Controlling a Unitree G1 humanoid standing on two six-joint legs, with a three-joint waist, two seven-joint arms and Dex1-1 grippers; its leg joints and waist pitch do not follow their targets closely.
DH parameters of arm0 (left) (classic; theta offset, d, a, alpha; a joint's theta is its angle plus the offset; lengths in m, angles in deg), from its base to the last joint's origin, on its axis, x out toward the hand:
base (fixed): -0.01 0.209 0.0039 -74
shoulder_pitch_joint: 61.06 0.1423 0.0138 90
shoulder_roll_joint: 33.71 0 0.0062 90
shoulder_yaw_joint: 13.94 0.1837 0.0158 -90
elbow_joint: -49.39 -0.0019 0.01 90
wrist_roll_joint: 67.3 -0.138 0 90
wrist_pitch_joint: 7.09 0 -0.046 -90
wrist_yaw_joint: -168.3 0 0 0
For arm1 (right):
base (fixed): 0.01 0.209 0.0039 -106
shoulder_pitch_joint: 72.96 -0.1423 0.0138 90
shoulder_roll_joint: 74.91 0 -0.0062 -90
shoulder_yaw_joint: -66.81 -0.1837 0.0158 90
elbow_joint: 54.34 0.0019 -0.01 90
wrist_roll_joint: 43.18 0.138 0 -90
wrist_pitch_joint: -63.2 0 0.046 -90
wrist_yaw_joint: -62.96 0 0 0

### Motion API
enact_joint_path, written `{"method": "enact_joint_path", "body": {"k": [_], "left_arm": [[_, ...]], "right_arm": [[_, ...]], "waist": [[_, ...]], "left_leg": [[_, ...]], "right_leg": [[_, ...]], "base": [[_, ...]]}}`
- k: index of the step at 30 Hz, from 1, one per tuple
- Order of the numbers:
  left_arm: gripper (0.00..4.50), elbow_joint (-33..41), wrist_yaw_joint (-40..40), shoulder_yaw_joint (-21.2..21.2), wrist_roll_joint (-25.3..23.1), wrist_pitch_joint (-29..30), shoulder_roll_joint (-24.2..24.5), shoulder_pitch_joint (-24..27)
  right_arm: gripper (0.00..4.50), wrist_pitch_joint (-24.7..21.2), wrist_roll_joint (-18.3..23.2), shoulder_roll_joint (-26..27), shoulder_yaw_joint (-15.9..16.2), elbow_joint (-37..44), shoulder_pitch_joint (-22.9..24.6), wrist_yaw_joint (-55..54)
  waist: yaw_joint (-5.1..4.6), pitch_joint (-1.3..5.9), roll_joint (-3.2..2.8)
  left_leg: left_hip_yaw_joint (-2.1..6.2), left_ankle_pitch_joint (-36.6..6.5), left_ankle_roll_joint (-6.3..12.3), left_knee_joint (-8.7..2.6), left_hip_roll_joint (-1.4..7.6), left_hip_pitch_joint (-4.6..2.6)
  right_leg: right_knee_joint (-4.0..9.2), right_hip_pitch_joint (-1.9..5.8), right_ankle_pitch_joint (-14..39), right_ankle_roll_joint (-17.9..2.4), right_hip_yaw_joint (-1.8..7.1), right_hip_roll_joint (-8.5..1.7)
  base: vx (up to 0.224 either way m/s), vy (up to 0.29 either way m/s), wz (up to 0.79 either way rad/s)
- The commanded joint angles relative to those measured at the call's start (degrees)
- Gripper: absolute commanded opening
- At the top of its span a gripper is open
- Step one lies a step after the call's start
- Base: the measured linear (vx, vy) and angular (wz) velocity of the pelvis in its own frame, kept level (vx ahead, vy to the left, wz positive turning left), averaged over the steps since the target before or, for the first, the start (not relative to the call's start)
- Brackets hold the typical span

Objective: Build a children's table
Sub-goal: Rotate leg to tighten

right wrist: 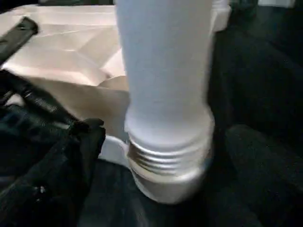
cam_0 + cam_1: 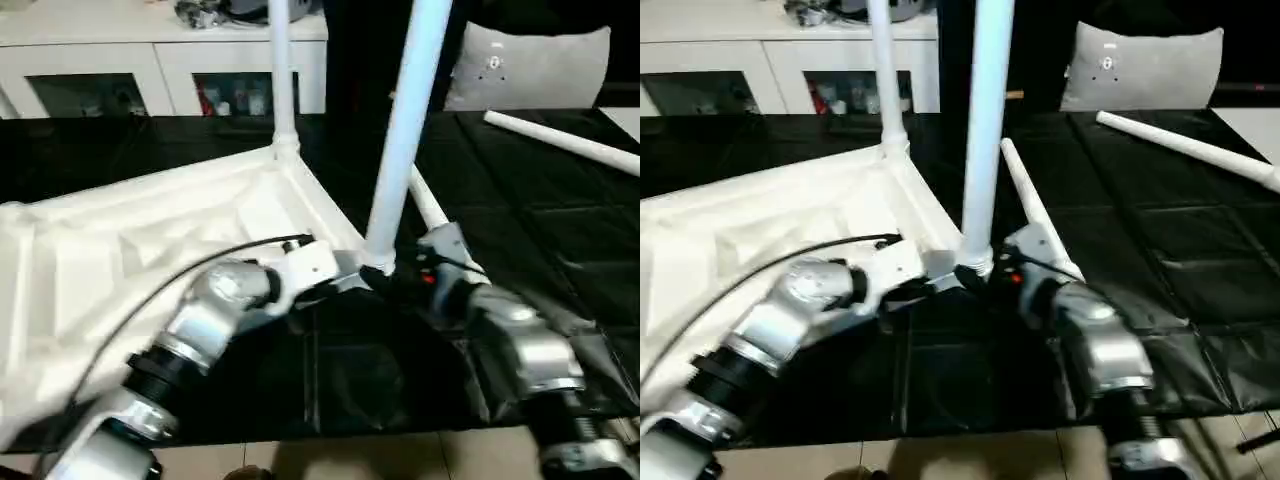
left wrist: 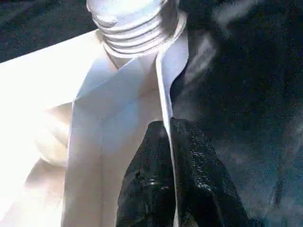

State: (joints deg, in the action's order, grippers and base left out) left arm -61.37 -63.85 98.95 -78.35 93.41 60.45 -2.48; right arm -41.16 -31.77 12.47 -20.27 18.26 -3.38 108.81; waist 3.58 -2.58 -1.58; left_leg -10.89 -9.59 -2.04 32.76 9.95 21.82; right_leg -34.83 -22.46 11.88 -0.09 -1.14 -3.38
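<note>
Our left gripper [image 3: 168, 161] pinches the upturned white plastic table's [image 2: 120, 250] thin, stiff rim; our right gripper [image 1: 156, 156] stands wide around the smooth, light round leg [image 2: 405, 130], best gripped low.

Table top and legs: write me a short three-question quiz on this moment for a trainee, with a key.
1. True or false: the left gripper pinches the rim of the upside-down table top.
2. How many legs stand upright in corner sockets? A) one B) two C) four
3. What stands between the open fingers of the right gripper?
Key: 1 true. 2 B, the near leg and the far leg. 3 the near leg's threaded base.
</note>
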Motion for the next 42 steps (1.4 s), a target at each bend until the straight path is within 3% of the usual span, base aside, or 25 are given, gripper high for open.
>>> {"method": "enact_joint_path", "body": {"k": [1, 10, 15, 21, 22, 23, 27, 33, 35, 36, 38, 41, 42], "left_arm": [[0.00, -2.2, -4.0, 3.0, -2.1, -2.8, 2.5, 0.4], [0.00, -4.5, -16.1, 6.1, 0.0, -15.2, 7.8, -0.8], [0.00, -5.1, -19.4, 6.8, 0.8, -18.2, 8.4, -1.4], [0.00, -5.3, -23.0, 6.6, 2.9, -19.7, 7.7, -2.1], [0.00, -5.7, -23.0, 6.7, 2.8, -20.0, 7.6, -2.2], [0.00, -6.0, -23.0, 6.7, 2.8, -20.1, 7.5, -2.3], [0.00, -6.6, -23.4, 6.7, 2.6, -20.1, 7.3, -2.5], [0.00, -6.3, -24.0, 6.0, 3.7, -18.3, 6.9, -2.1], [0.00, -4.7, -24.0, 5.1, 5.2, -15.5, 6.4, -1.3], [0.00, -2.2, -22.4, 4.1, 6.3, -11.5, 5.8, 0.0], [0.00, -0.6, -20.5, 3.3, 6.9, -8.8, 4.9, 1.0], [0.00, 2.2, -16.3, 2.1, 7.2, -4.0, 2.7, 2.6], [0.00, 3.5, -13.6, 1.6, 6.9, -1.7, 1.2, 3.2]], "right_arm": [[4.43, 0.3, 0.3, -2.1, 0.9, 1.8, -0.3, 3.6], [4.43, 1.7, -0.1, -8.6, 5.8, 4.6, -0.4, 15.8], [4.05, 0.8, 0.0, -8.4, 7.4, 4.8, -0.7, 17.4], [3.45, 0.6, -0.5, -6.9, 9.9, 3.7, -1.5, 18.5], [3.33, 0.7, -0.6, -6.7, 10.1, 3.5, -1.6, 18.4], [3.24, 0.6, -0.6, -6.6, 10.1, 3.4, -1.6, 18.3], [2.89, -0.4, 0.3, -6.2, 9.9, 3.7, -1.6, 18.6], [2.67, -1.8, 1.5, -6.1, 9.7, 4.7, -0.8, 18.8], [2.67, -4.2, 3.4, -5.5, 9.0, 5.9, -0.1, 18.8], [2.67, -6.1, 3.8, -4.6, 8.9, 6.9, 0.8, 17.2], [2.65, -7.0, 3.1, -3.4, 9.1, 6.9, 1.1, 15.0], [2.65, -7.9, 1.4, 0.0, 8.7, 5.2, 0.7, 8.7], [2.65, -8.4, 0.0, 2.7, 8.0, 2.8, -0.4, 3.6]], "waist": [[0.34, 3.43, 0.10], [0.93, 3.38, 0.23], [2.11, 3.36, 0.11], [2.32, 3.46, -0.20], [2.38, 3.49, -0.04], [2.52, 3.52, -0.31], [2.64, 3.54, -0.36], [2.67, 3.64, -0.22], [2.77, 3.69, -0.16], [2.73, 3.67, 0.13], [2.71, 3.59, 0.11], [2.22, 3.19, 0.16], [1.91, 2.92, 0.55]], "left_leg": [[1.52, -12.2, 2.07, -3.22, 2.85, -0.90], [1.25, -12.1, 2.77, -3.01, 3.15, -1.00], [1.24, -13.3, 1.32, -3.20, 3.42, -1.30], [1.22, -13.0, 1.04, -3.08, 3.34, -1.23], [1.18, -13.1, 0.94, -3.05, 3.33, -1.25], [1.24, -13.1, 0.81, -3.07, 3.35, -1.34], [1.29, -13.6, 0.22, -3.14, 3.30, -1.34], [1.25, -12.6, 0.42, -3.03, 3.32, -1.29], [1.21, -11.8, 0.76, -2.93, 3.30, -1.29], [1.10, -11.5, 0.96, -2.93, 3.32, -1.28], [1.19, -11.2, 1.21, -2.99, 3.31, -1.10], [1.25, -14.1, 0.16, -3.30, 3.29, -1.31], [1.37, -16.2, -0.61, -3.57, 3.21, -1.36]], "right_leg": [[4.22, 2.46, 4.6, -12.4, 1.83, -4.13], [3.87, 2.25, 4.3, -13.7, 1.74, -4.18], [3.83, 1.91, 7.1, -13.3, 1.84, -4.37], [3.61, 1.90, 5.3, -13.6, 1.86, -4.39], [3.63, 1.93, 5.3, -13.5, 1.86, -4.38], [3.60, 1.91, 5.3, -13.5, 1.86, -4.39], [3.56, 1.99, 5.2, -13.3, 1.81, -4.27], [3.42, 2.08, 4.2, -13.4, 1.82, -4.31], [3.29, 2.11, 3.2, -13.7, 1.79, -4.28], [3.21, 2.16, 2.7, -13.9, 1.81, -4.25], [3.28, 2.13, 3.6, -13.9, 1.75, -4.34], [3.88, 1.69, 10.0, -13.2, 1.90, -4.50], [4.34, 1.57, 14.7, -12.1, 1.95, -4.51]], "base": [[0.000, 0.000, 0.00], [0.000, 0.000, 0.00], [0.000, 0.000, 0.00], [0.000, 0.000, 0.00], [0.000, 0.000, 0.00], [0.000, 0.000, 0.00], [0.000, 0.000, 0.00], [0.000, 0.000, 0.00], [0.000, 0.000, 0.00], [0.000, 0.000, 0.00], [0.000, 0.000, 0.00], [0.000, 0.000, 0.00], [0.000, 0.000, 0.00]]}}
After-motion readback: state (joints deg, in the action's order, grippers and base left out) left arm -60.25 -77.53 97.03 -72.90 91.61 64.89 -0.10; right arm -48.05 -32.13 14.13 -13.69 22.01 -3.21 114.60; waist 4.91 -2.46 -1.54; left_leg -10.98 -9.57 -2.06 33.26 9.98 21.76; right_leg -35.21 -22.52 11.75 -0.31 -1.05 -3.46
